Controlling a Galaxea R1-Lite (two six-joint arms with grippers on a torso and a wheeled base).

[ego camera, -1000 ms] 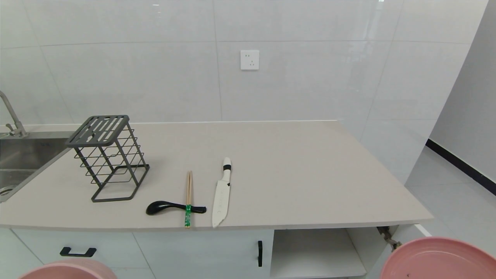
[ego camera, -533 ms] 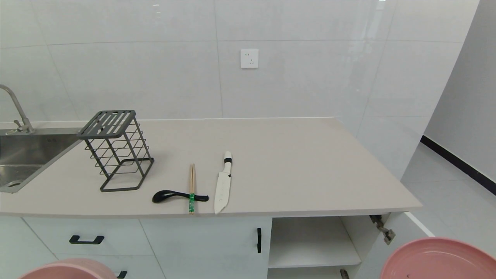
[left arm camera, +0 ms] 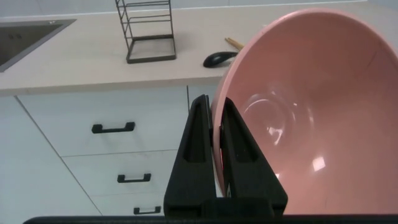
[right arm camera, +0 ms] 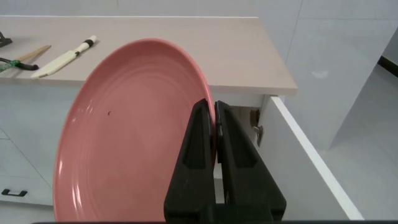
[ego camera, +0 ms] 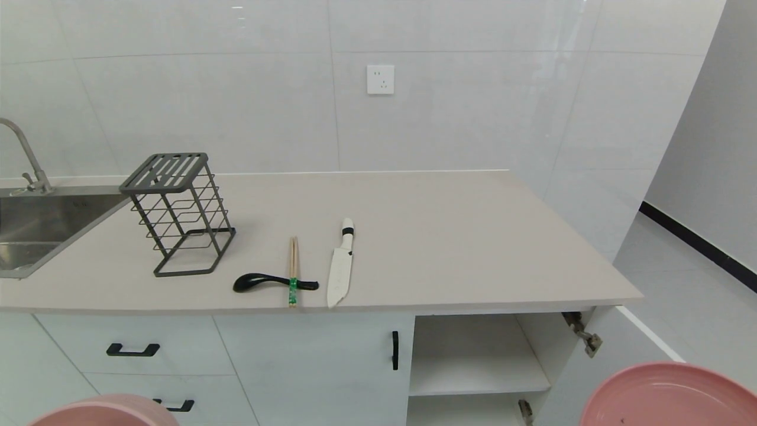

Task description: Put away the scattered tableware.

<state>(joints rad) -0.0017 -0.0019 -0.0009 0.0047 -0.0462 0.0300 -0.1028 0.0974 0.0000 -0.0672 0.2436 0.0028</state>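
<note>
Head view puts the pink plate (ego camera: pixel 668 396) low at near right and the pink bowl (ego camera: pixel 106 411) low at near left, both short of the desk (ego camera: pixel 461 236). The right gripper (right arm camera: pixel 211 106) pinches the plate's rim between closed fingers (right arm camera: pixel 199 143), and the left gripper (left arm camera: pixel 214 102) clamps the bowl's rim the same way.

Each grip is a thin bite on one edge, so a quick swing could let the dish pivot or slip out.

The open cabinet's shelf (ego camera: pixel 473 370) sits beside its swung-out door (ego camera: pixel 644 337). Steer wide or the plate may clip that door or the desk's front edge.

The knife (ego camera: pixel 341 272) and chopsticks (ego camera: pixel 293 269) end right at that near edge, with the chopsticks lying across the black spoon (ego camera: pixel 260 282). A low-carried bowl could knock them to the floor.
</note>
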